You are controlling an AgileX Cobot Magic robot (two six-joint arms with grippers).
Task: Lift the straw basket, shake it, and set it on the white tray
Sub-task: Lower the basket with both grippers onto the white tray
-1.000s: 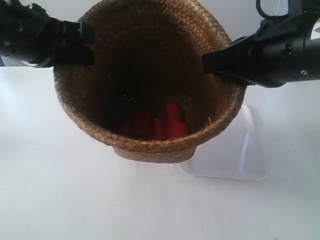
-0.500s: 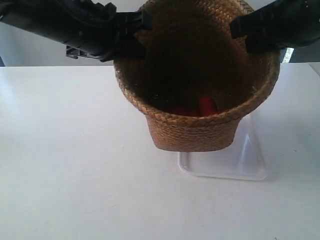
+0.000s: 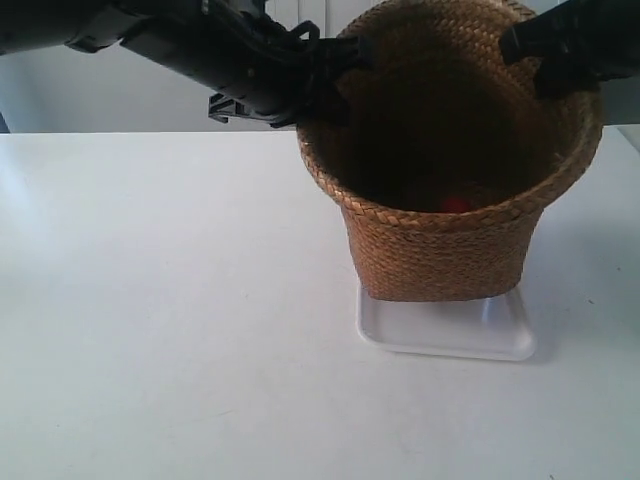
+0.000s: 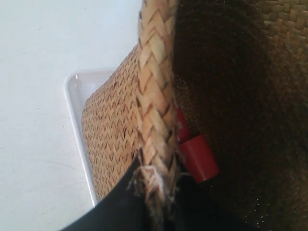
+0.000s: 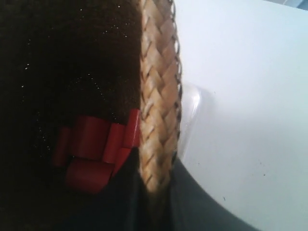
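The straw basket [image 3: 440,255] stands upright over the white tray [image 3: 445,335], its base at or just above the tray's surface. Both grippers are shut on its thick braided rim. My left gripper [image 4: 156,192] pinches the rim [image 4: 156,110], one finger outside and one inside; in the exterior view it is the arm at the left [image 3: 335,80]. My right gripper [image 5: 156,192] clamps the opposite rim [image 5: 159,106], seen at the exterior view's upper right [image 3: 545,50]. Red cylinders [image 5: 91,154] lie in the dark bottom [image 4: 197,156]. The tray edge [image 4: 77,120] shows beside the basket wall.
The white table [image 3: 160,330] stretches around the tray. A pale wall runs behind the arms. The tray's near rim [image 3: 440,350] pokes out in front of the basket base.
Both arms carried the basket to the exterior view's right. It went from tilted toward the camera to upright over the tray. The red cylinders slid deeper inside.
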